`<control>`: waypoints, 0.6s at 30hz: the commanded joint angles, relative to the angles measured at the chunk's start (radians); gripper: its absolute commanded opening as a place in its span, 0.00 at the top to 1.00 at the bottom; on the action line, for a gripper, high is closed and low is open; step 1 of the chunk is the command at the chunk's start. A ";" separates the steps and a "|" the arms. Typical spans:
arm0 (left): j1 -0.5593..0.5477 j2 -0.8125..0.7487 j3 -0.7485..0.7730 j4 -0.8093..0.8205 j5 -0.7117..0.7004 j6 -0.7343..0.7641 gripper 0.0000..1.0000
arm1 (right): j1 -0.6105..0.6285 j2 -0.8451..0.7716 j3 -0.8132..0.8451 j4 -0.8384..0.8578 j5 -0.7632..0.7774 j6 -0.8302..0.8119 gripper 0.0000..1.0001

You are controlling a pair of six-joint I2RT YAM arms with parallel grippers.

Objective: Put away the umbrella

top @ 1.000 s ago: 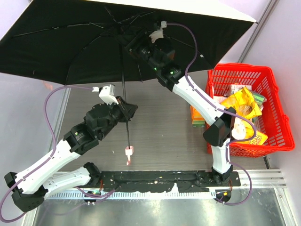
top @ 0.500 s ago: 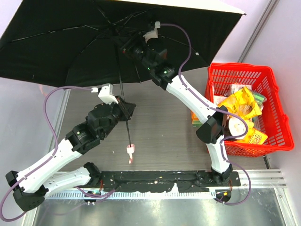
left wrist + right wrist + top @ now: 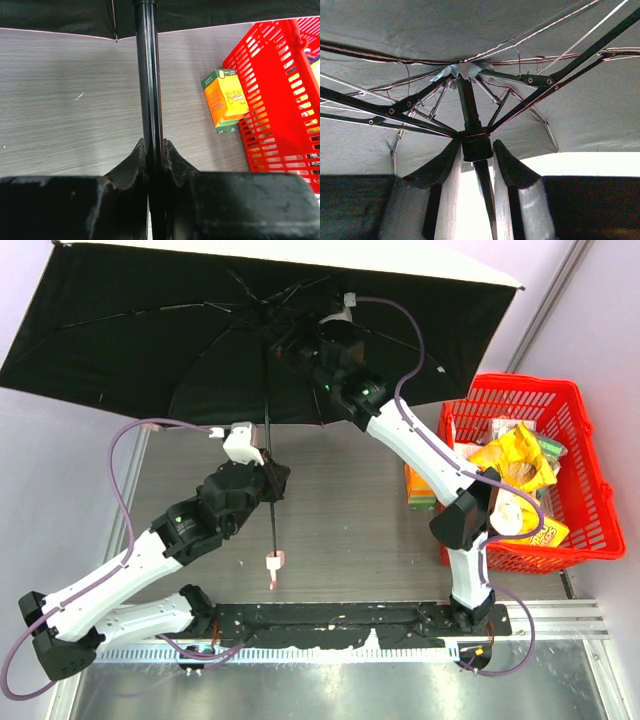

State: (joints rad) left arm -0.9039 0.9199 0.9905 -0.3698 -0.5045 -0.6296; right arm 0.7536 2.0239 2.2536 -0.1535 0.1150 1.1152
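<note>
My left gripper is clenched on the black shaft of the open, dark-lined, pink-strapped fabric umbrella, held above the far left of the grey wood-grain table. My right gripper pinches its runner under the canopy.

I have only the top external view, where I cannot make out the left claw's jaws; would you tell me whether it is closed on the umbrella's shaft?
Observer: Yes. The left wrist view shows the left claw shut on the umbrella, with both fingers pressed against its black shaft.
Operator: Thank you. Where exactly does the right claw sit under the canopy?
Observer: The right wrist view shows the right claw at the runner, the dark block where the struts meet the shaft. One finger lies against each side of it.
</note>
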 commanded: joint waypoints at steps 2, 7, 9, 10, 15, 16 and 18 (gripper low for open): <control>0.007 -0.006 0.072 0.158 -0.121 0.105 1.00 | 0.021 -0.128 -0.144 0.069 -0.061 -0.034 0.99; 0.007 -0.027 0.047 0.231 -0.108 0.137 1.00 | 0.030 -0.180 -0.304 0.177 -0.169 -0.025 0.99; 0.007 -0.039 0.043 0.244 -0.053 0.146 1.00 | 0.056 -0.177 -0.293 0.200 -0.245 -0.140 1.00; 0.005 -0.045 0.051 0.243 -0.022 0.145 1.00 | 0.073 -0.182 -0.275 0.125 -0.235 -0.213 1.00; 0.008 -0.143 0.024 0.261 0.125 0.079 1.00 | 0.050 -0.251 -0.471 0.426 -0.489 -0.409 1.00; 0.007 -0.159 0.010 0.282 0.154 0.067 1.00 | 0.050 -0.261 -0.486 0.414 -0.453 -0.428 1.00; 0.008 -0.188 -0.009 0.314 0.198 0.053 1.00 | 0.049 -0.254 -0.499 0.436 -0.489 -0.399 1.00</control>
State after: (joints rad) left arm -0.9165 0.8120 0.9657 -0.3870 -0.3561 -0.5938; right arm 0.7395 1.8084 1.8217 0.2886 -0.0448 0.8085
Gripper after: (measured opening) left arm 0.152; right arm 0.319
